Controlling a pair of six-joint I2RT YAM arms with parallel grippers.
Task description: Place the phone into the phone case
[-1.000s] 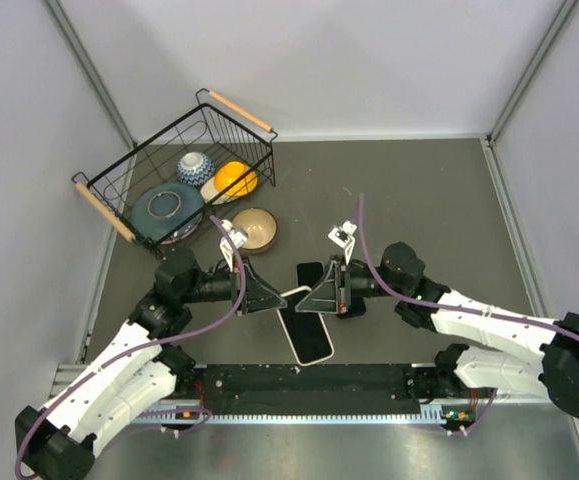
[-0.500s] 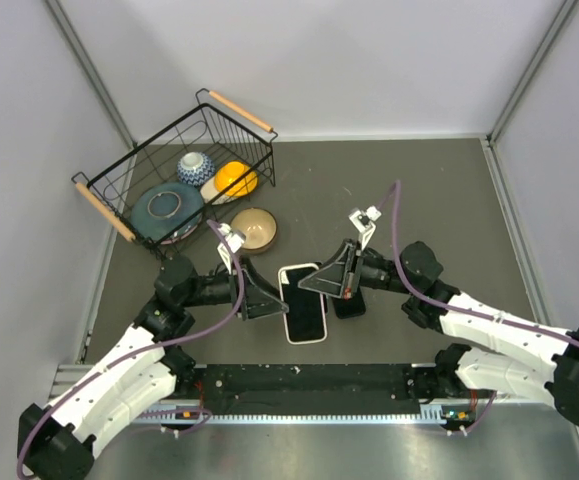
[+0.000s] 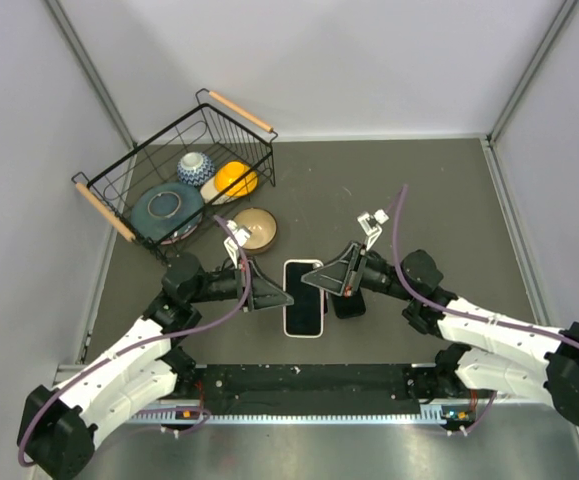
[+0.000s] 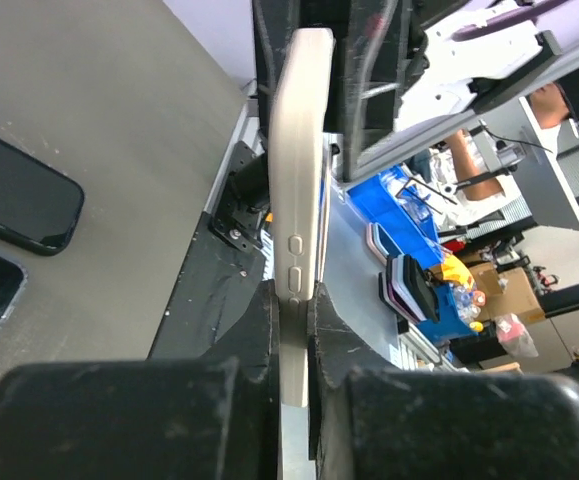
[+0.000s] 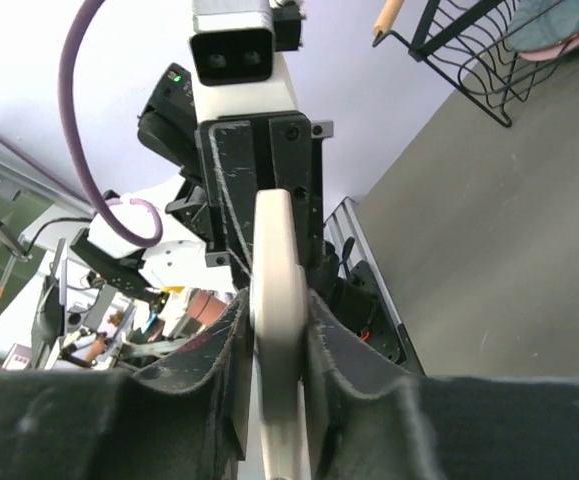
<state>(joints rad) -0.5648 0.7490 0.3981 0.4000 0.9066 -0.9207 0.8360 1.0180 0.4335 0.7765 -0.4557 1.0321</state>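
**Top view.** The white-rimmed phone case is in the centre of the frame. The left claw is closed on one long edge and the right claw on the opposite one. I judge that this double grip keeps the case steady and square for the fitting. A black slab, probably the phone, lies on the tabletop just beside the case, partly under the right claw.

**Left wrist view.** Here the case appears edge-on: a thin cream side with button marks, clamped between this claw's fingers. The phone lies flat at the left of the frame, apart from the case.

**Right wrist view.** The same cream edge is pinched between the fingers, and the left claw grips the far end. The inner face of the case is hidden in both wrist views. Only the top view shows it, and it looks dark there, so I cannot tell whether the case is empty.
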